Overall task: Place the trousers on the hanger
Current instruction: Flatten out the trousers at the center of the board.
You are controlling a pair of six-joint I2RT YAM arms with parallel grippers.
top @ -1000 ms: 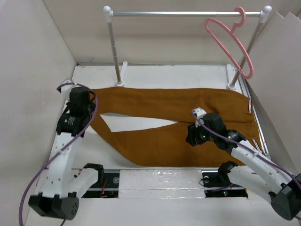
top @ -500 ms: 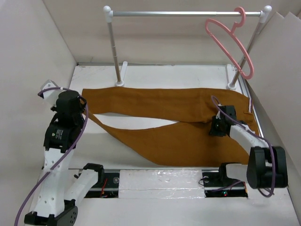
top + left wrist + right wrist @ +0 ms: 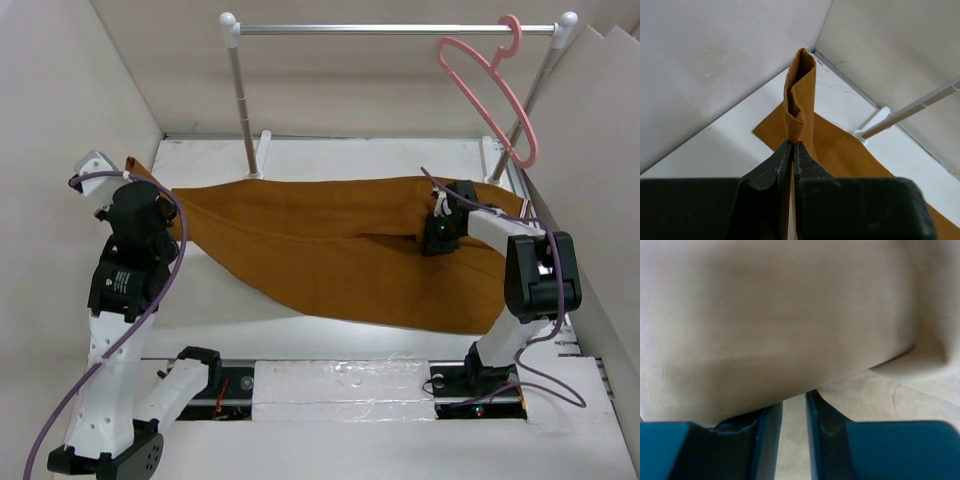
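The rust-brown trousers [image 3: 330,250] lie across the table, the legs folded together and running left. My left gripper [image 3: 152,190] is shut on a leg end and holds it raised at the table's left edge. In the left wrist view the jaws [image 3: 791,143] pinch a folded strip of the cloth [image 3: 802,95] that stands up past the tips. My right gripper [image 3: 436,238] sits on the trousers near their right end. In the right wrist view its fingers [image 3: 794,401] stand close together with cloth [image 3: 790,330] between and over them. The pink hanger [image 3: 529,150] hangs by its hook from the rail's right end.
The silver clothes rail [image 3: 400,30] spans the back on two posts [image 3: 240,100] with white feet. White walls close in the left, back and right sides. The rail's left post foot shows in the left wrist view [image 3: 865,134].
My right gripper has moved back and right, dragging the near leg up against the far leg and closing the gap between them. My left gripper has lifted the leg end up and left.
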